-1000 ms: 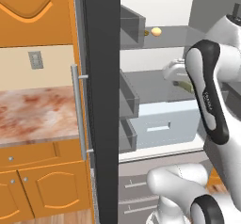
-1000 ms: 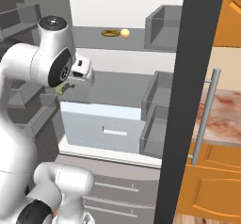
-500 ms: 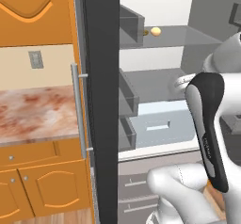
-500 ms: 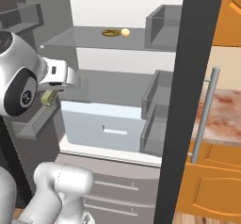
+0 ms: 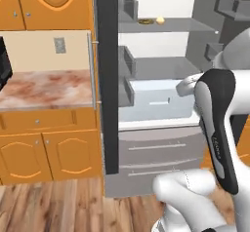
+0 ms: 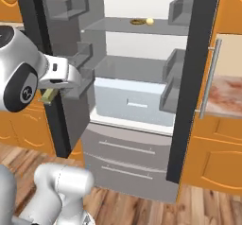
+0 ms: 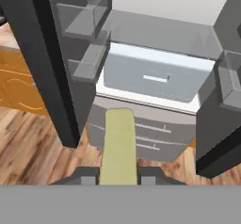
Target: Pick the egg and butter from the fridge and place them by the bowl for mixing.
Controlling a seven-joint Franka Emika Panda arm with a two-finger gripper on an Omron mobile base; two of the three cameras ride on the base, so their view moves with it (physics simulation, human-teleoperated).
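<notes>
Held butter (image 7: 119,145) in closed gripper (image 7: 119,171), outside fridge (image 6: 137,101); egg (image 6: 150,21) left on shelf, bowl unreached

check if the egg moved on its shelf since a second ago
No, the egg still lies just right of the flat yellow piece on the fridge shelf.

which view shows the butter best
The hand view: the butter stands large between the gripper's fingertips, clamped, in front of the open fridge. The right base view shows a small olive piece under the hand. In the left base view the arm hides it.
</notes>
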